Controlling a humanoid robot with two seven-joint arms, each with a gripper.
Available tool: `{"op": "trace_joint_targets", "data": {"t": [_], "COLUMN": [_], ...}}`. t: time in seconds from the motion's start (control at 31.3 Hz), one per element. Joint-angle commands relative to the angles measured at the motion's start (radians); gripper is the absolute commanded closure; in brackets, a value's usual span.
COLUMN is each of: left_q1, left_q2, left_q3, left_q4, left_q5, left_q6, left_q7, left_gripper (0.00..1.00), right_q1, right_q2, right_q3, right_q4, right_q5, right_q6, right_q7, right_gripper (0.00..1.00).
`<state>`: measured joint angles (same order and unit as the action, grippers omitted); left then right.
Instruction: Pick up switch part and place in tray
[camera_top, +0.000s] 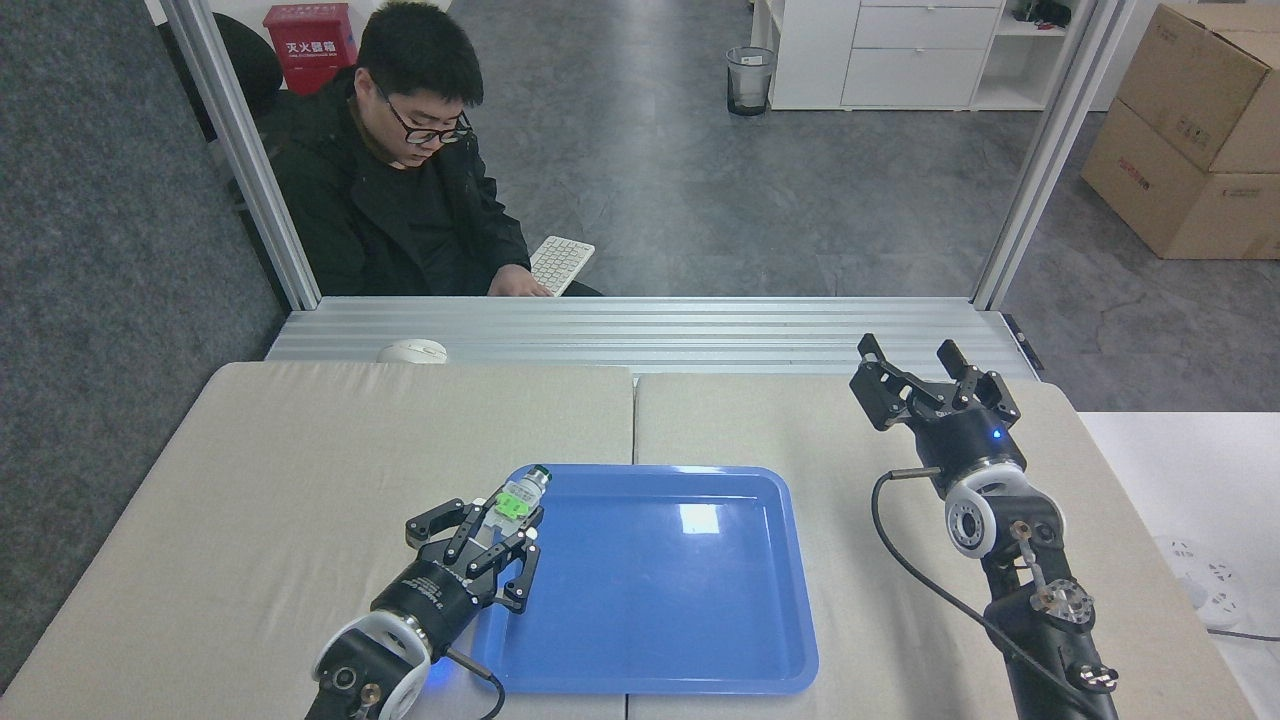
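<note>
Count: you are seeing one switch part (516, 497), one tray (700, 676).
Left gripper (497, 528): gripping the part; tray's left rim beneath, partly hidden.
Right gripper (918, 372): idling with jaws spread.

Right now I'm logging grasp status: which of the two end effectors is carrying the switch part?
The left end effector, at the blue tray's left rim, grips the switch part. The right end effector is open and empty.
</note>
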<state>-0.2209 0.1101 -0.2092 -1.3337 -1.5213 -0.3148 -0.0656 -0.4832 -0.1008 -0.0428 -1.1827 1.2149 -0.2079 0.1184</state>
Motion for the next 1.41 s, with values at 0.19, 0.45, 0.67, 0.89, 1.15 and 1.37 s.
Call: {"op": "trace_joint_targets", "data": {"t": [0.19,0.45,0.67,0.89,1.15,1.37], "left_q1": [-0.028,-0.035,-0.055,-0.167,-0.187,-0.164], "left_q2": [-0.101,-0.099,-0.092,-0.086,0.029,0.022], "left_q3": [-0.156,-0.147,0.026,0.338,0.387,0.386], "left_q4": [0.031,-0.010,-0.061,0.004,0.085,0.074], "left_q5": [-0.102,-0.097,-0.094,0.027,0.119,0.116], "left_q6": [-0.001,0.078,0.169,0.191,0.197,0.198], "left_q7": [-0.036,-0.020,-0.011,0.027,0.033,0.032], "left_gripper": [0.62,0.16,0.01,0.01,0.01,0.01], "right_q1": [0.000,0.000,0.000,0.000,0.000,0.000], "right_q2": [0.001,0.001,0.001,0.001,0.001,0.001], "right_q3": [0.000,0.000,0.000,0.000,0.000,0.000], "right_q4": [0.000,0.000,0.000,0.000,0.000,0.000], "right_q5": [0.000,0.000,0.000,0.000,0.000,0.000], "right_q6": [0.001,0.001,0.001,0.001,0.001,0.001], "right_q7": [0.000,0.000,0.000,0.000,0.000,0.000], "right_gripper": [0.00,0.00,0.00,0.00,0.00,0.00]}}
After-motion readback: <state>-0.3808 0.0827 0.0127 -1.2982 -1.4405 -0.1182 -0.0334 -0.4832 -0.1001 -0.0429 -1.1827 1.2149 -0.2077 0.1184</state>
